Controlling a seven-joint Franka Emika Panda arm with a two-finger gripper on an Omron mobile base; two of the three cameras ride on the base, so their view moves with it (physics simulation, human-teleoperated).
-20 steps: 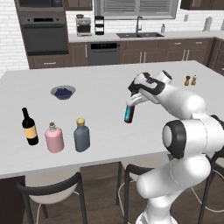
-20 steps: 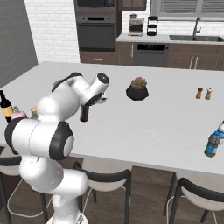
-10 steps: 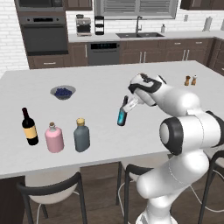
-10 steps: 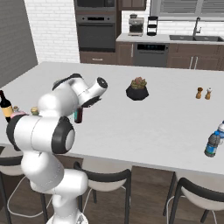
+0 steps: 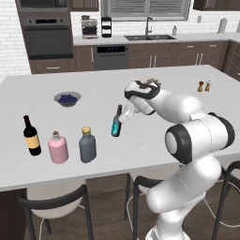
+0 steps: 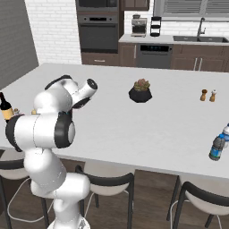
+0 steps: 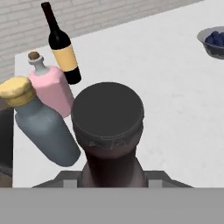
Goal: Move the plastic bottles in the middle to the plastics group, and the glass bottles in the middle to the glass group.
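Dark brown bottle (image 5: 116, 123): I see it held off the desk in the centre of the left base view, tilted, neck up toward the hand, base lower and to the left. In the hand view its dark cap sits in the lower middle of the frame.
End effector (image 5: 123, 114): closed narrow on the neck of the dark brown bottle; the fingers themselves are visible on both sides of the bottle in the hand view.
Pink bottle (image 5: 58, 147): upright on the desk at lower left of the left base view, tan stopper on top, just beside the grey flask.
Grey flask (image 5: 87, 146): upright, tan cap, to the right of the pink bottle in the left base view; in the hand view it lies at left, overlapping the pink bottle.
Wine bottle (image 5: 31, 137): yellow label, standing at far left of the left base view, left of the pink bottle.
Water bottle (image 6: 218, 144): clear with blue label, upright at the right edge of the right base view, well apart from the arm.
Blueberry bowl (image 5: 67, 98): upper left of the left base view, on the desk behind the bottles.
Desk (image 5: 93, 89): white, and I see all three standing bottles near its front edge.
Potted plant (image 6: 140, 91): upper middle of the right base view.
Shakers (image 6: 208, 95): a pair, upper right of the right base view.
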